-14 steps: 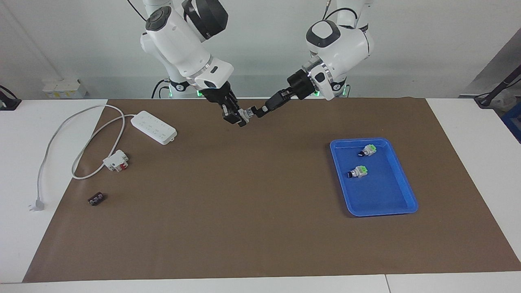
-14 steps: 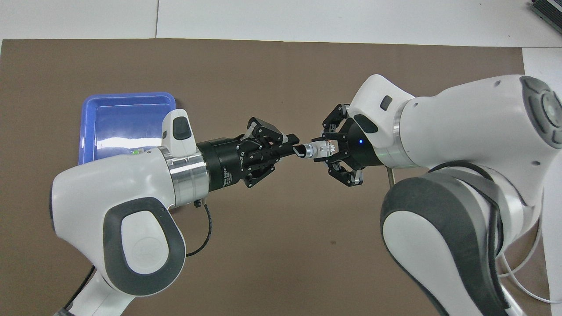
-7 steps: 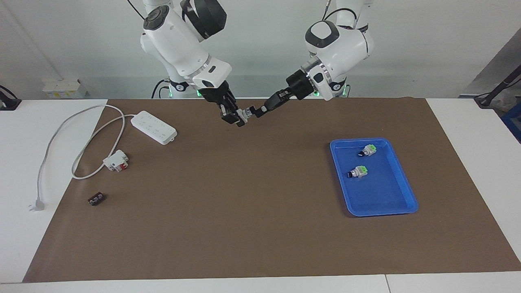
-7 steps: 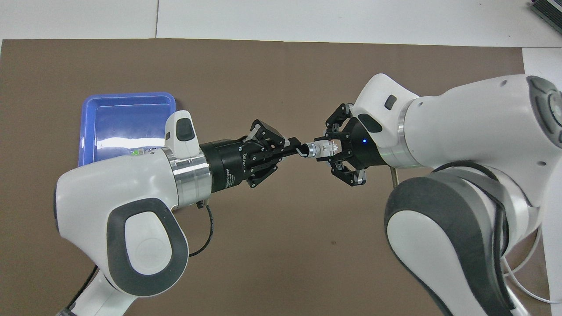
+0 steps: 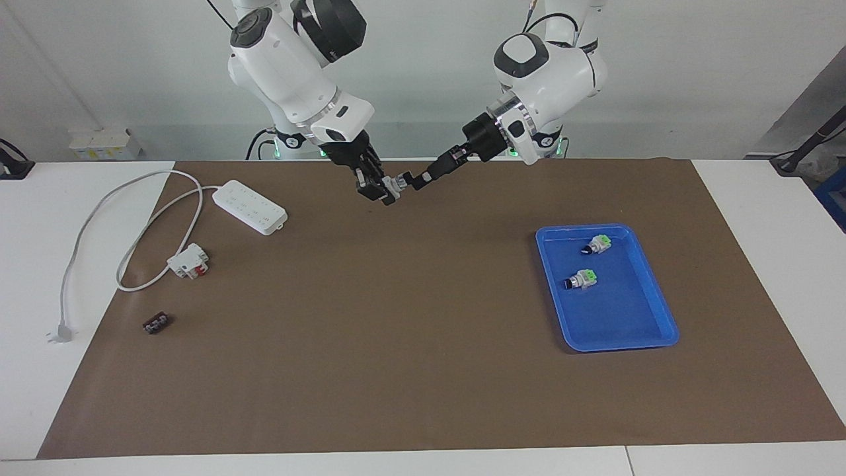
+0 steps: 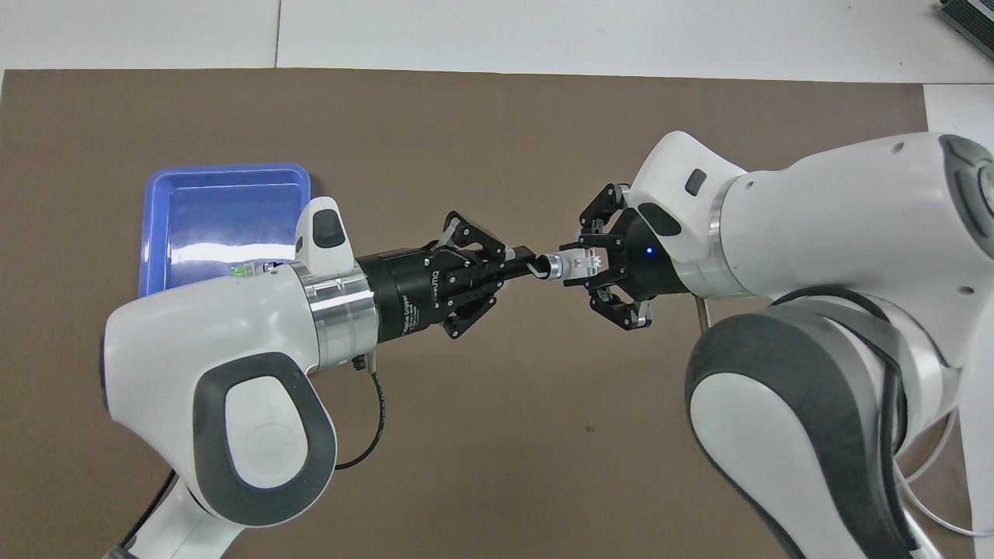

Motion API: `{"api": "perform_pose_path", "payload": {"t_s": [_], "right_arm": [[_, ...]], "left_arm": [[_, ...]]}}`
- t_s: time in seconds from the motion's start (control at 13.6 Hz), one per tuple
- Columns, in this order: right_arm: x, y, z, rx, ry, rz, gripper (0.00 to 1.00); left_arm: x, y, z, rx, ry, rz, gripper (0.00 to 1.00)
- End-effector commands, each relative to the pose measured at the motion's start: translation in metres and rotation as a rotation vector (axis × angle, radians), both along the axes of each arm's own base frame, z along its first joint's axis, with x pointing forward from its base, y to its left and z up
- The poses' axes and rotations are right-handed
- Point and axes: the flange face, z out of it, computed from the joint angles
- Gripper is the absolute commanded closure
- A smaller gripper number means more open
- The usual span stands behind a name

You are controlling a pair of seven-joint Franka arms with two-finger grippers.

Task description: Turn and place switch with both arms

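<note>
The switch [image 5: 395,184] is held in the air between both grippers, over the brown mat near the robots. In the overhead view its white-grey body [image 6: 572,264] sits in my right gripper [image 6: 592,264], which is shut on it. My left gripper [image 6: 526,268] is shut on the black knob end. In the facing view the right gripper [image 5: 378,188] and left gripper [image 5: 414,179] meet tip to tip.
A blue tray [image 5: 624,320], also in the overhead view [image 6: 225,202], lies toward the left arm's end and holds two green-ended switches [image 5: 597,244] [image 5: 581,279]. A white power strip [image 5: 250,207], a white-and-red breaker [image 5: 190,260] and a small black block [image 5: 157,324] lie toward the right arm's end.
Both grippers, joined on the switch, have drifted a little toward the right arm's end. The left gripper has closed further; the right grip stays as it was.
</note>
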Motion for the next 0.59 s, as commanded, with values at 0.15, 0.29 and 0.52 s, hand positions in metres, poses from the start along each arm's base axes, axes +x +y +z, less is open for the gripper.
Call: {"api": "perform_pose_path", "payload": {"t_s": [0.15,0.29,0.52], "right_arm": [[-0.0059,0.0026,-0.0010,0.023,-0.008,0.012,1.00],[-0.0060,0.0026,-0.0018,0.022,-0.006,0.010,1.00],[-0.0069,0.0025,-0.0028,0.021,-0.002,0.012,1.00]], "left_arm": [[-0.0065,-0.0110,0.0056,-0.103,0.290,0.146,1.00],[-0.0065,-0.0110,0.0059,-0.129,0.375,0.196,1.00],[-0.0078,-0.0090,0.0025,-0.169,0.535,0.287,1.00]]}}
